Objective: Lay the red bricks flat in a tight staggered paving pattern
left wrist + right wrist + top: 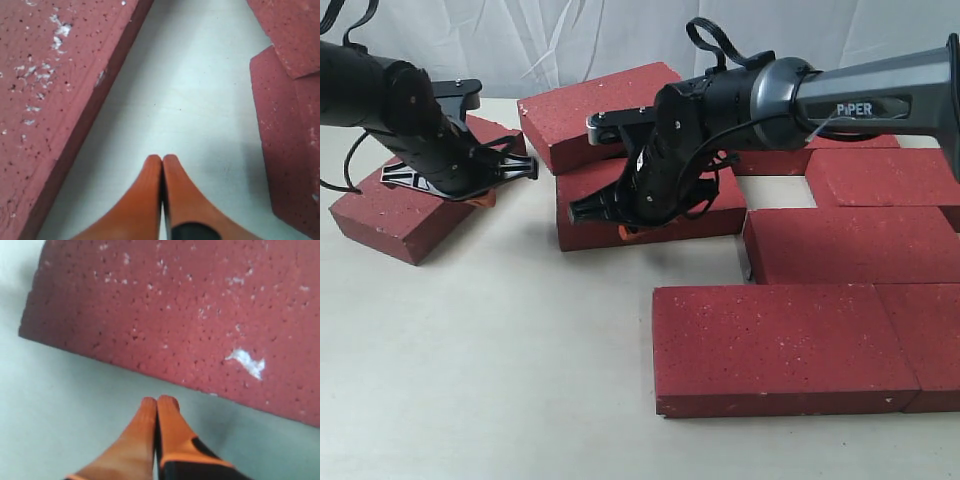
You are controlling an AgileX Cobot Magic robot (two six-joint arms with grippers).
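red bricks sat half-paved at right while left gripper and right gripper, clenched empty, seemed set to push strays.

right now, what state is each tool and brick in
left tool, shut, holding nothing
right tool, shut, holding nothing
left brick, flat, lying apart from the others
top brick, resting partly on the middle brick
middle brick, flat, partly under the top brick
paved bricks, flat, in staggered rows, one gap open
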